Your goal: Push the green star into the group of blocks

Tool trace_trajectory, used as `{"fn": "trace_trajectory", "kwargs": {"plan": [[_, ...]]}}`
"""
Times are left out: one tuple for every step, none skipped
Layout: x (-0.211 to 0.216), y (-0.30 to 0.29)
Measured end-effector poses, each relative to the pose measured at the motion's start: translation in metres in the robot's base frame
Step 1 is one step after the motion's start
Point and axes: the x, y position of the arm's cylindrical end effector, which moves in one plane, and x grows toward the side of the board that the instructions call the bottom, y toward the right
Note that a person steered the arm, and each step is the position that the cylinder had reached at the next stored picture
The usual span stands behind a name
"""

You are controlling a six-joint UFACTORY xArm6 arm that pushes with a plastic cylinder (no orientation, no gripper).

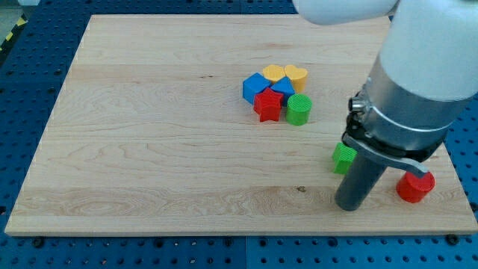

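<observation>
The green star [343,158] lies at the view's lower right, partly hidden behind my rod. My tip [349,205] rests on the board just below and slightly right of it. The group sits up and to the left: a blue cube [255,86], a red star [267,105], a green cylinder [299,109], a small blue block [283,87], a yellow block [273,72] and a yellow heart [296,75], all touching or nearly so.
A red cylinder [414,186] sits at the view's lower right, partly behind the arm's body [418,75]. The wooden board [149,149] lies on a blue perforated table [30,90]; its bottom edge is close below my tip.
</observation>
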Motion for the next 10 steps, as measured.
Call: {"fn": "trace_trajectory", "kwargs": {"plan": [[-0.065,-0.001],[-0.110,0.002],[-0.077,0.000],[-0.034,-0.003],[-0.037,0.022],[-0.088,0.040],[-0.145,0.040],[-0.137,0.040],[-0.095,0.045],[-0.121,0.076]]}}
